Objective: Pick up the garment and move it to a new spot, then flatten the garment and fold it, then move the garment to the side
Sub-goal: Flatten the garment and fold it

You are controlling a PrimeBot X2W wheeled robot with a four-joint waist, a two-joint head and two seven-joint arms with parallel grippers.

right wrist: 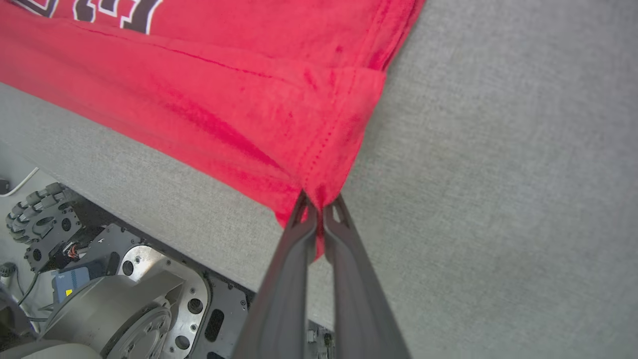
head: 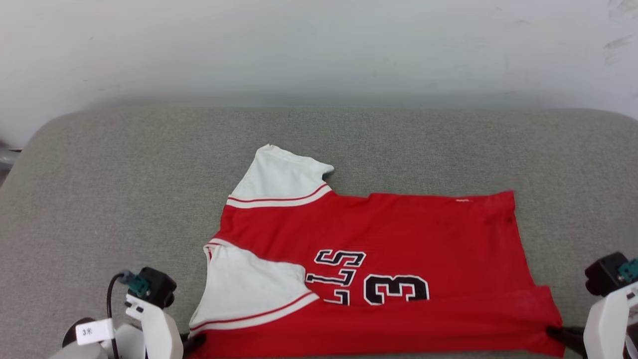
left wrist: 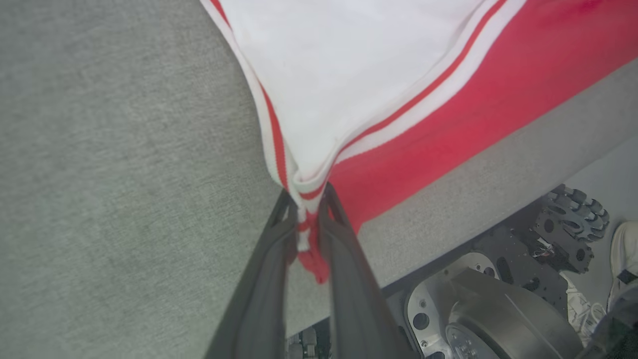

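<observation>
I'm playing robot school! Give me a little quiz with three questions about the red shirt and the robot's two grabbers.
1. True or false: the garment lies spread on a grey fabric surface.
2. Pick one: what does the left gripper pinch? A) the garment's edge by the white striped sleeve B) a button C) a zip
3. Fill the gap: the right gripper is shut on a corner of the garment that is plain ____ in colour.

Key: 1 true; 2 A; 3 red.
</observation>
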